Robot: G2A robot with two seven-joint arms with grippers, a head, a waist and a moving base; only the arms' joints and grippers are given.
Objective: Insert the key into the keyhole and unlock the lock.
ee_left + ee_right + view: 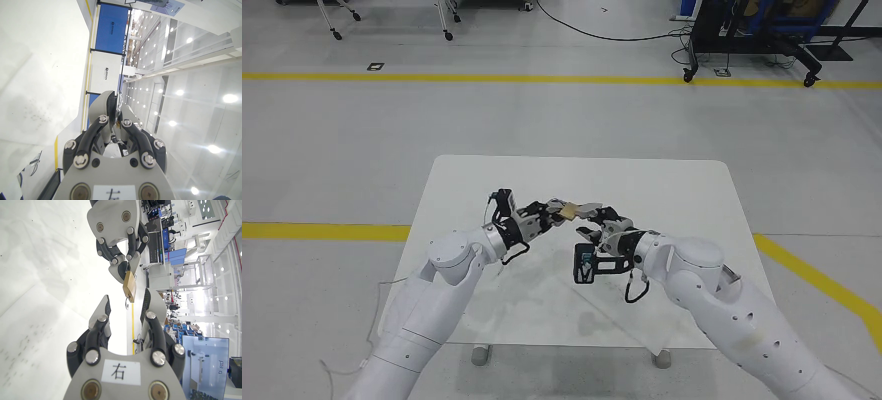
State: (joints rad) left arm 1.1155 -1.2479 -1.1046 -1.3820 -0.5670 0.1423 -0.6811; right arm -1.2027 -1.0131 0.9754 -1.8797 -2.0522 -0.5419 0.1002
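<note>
The left tool [128,269] is clamped on a rectangular brass padlock [129,286] whose small silver key [127,302] juts toward the right tool [126,298], spread apart just beside it

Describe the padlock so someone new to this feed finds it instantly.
Start at the white table and look just above its middle. There the left gripper pinches the padlock by one end. It is the only brass-coloured thing among grey and white parts, with a silver key ring at its free end.
</note>
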